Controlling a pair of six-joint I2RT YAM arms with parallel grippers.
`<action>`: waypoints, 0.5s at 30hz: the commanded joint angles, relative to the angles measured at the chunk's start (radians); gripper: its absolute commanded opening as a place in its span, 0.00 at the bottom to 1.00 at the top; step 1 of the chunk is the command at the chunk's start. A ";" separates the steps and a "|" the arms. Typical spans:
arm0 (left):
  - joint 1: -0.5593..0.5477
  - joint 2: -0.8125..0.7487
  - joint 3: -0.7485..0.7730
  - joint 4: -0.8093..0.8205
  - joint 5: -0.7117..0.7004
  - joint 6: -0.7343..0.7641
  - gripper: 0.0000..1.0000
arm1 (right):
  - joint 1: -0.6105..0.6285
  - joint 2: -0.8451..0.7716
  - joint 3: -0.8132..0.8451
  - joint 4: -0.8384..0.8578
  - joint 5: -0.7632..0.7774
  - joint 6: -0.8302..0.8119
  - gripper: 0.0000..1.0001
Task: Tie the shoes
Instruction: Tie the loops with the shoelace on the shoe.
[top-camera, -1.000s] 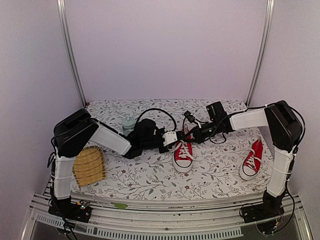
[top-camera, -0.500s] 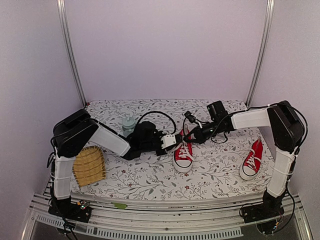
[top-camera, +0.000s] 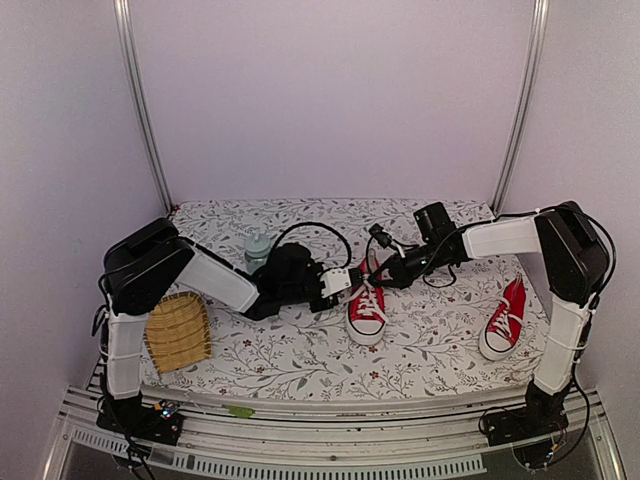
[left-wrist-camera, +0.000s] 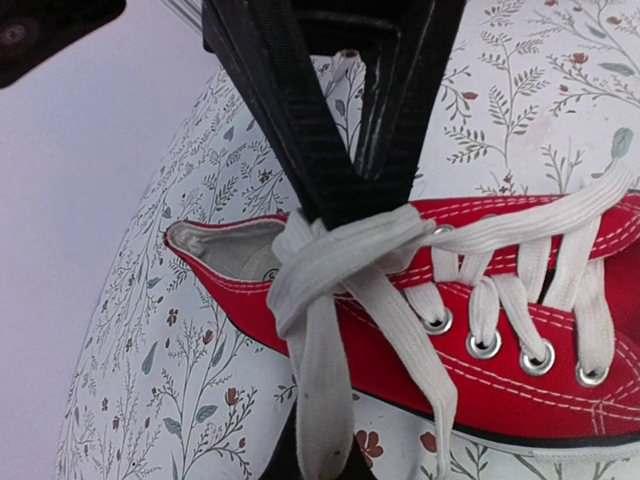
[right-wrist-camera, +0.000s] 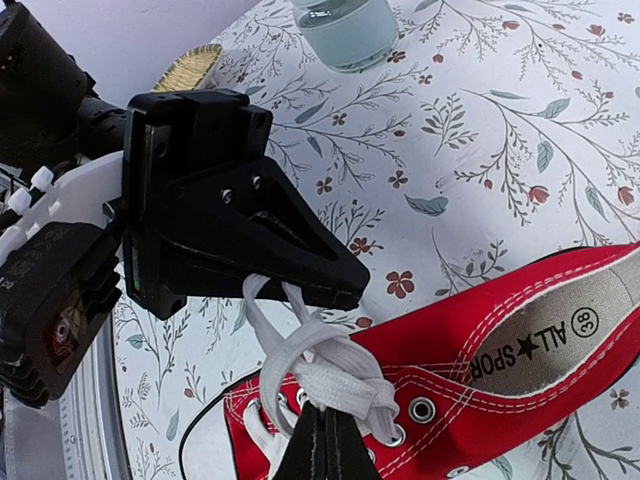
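Observation:
One red shoe (top-camera: 367, 312) lies mid-table, toe toward me, and both grippers meet at its laces. My left gripper (top-camera: 348, 281) comes from the left and is shut on a white lace strand (left-wrist-camera: 322, 380) that runs down into its jaws (left-wrist-camera: 318, 452). My right gripper (top-camera: 384, 271) reaches in from the right. It is shut (right-wrist-camera: 326, 440) inside a white lace loop above the eyelets. The right gripper's black fingers (left-wrist-camera: 300, 110) have the loop wrapped around them. The other shoe (top-camera: 503, 320) sits alone at the right.
A glass jar (top-camera: 257, 246) stands behind the left arm, also in the right wrist view (right-wrist-camera: 345, 30). A woven bamboo mat (top-camera: 180, 332) lies at the front left. Black cables loop over the cloth behind the grippers (top-camera: 320, 228).
The left jaws have closed on the lace strand. Both arms have barely shifted and the shoe stays in place.

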 joint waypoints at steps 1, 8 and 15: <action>-0.003 -0.039 -0.011 -0.004 -0.001 -0.006 0.00 | -0.007 -0.044 0.021 -0.018 0.002 0.001 0.04; -0.004 -0.034 -0.005 -0.002 0.002 -0.006 0.00 | -0.007 -0.039 0.044 -0.021 -0.006 0.004 0.08; -0.003 -0.035 -0.008 -0.003 -0.001 -0.006 0.00 | -0.009 -0.050 0.055 -0.030 0.012 0.006 0.01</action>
